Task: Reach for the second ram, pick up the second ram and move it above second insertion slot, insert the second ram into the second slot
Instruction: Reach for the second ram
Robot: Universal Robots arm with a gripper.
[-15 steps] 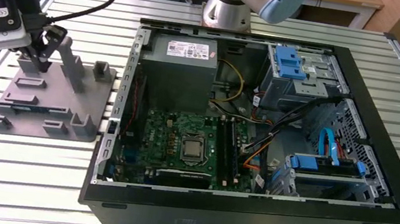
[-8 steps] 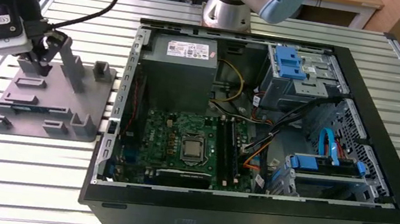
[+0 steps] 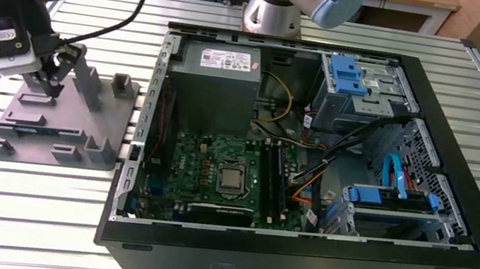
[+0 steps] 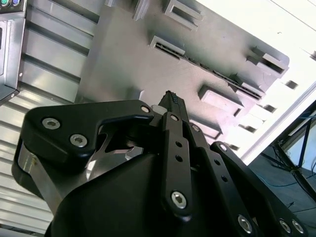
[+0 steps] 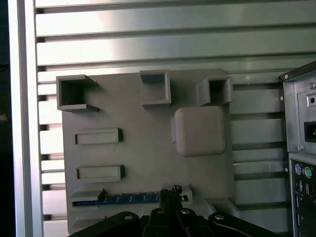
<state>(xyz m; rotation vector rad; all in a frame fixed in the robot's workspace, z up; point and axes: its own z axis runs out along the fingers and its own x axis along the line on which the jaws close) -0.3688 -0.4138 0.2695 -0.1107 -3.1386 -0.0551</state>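
Pincer [image 3: 46, 83] hangs at the exterior view's left over the grey tray [image 3: 79, 126], tips pressed together and holding nothing, while the memory stick [image 3: 32, 125] lies in the tray lower in the frame, apart from it. In the second wrist view the pincer [image 4: 171, 97] points at the tray [image 4: 123, 69]. In the first wrist view the pincer [image 5: 170, 191] shows just in front of the memory stick [image 5: 128, 199], which stands on edge in a tray [image 5: 148, 138] groove.

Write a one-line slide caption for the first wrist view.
Gripper at the blue memory stick lying in a gray holder plate on the slatted table, beside the computer case.
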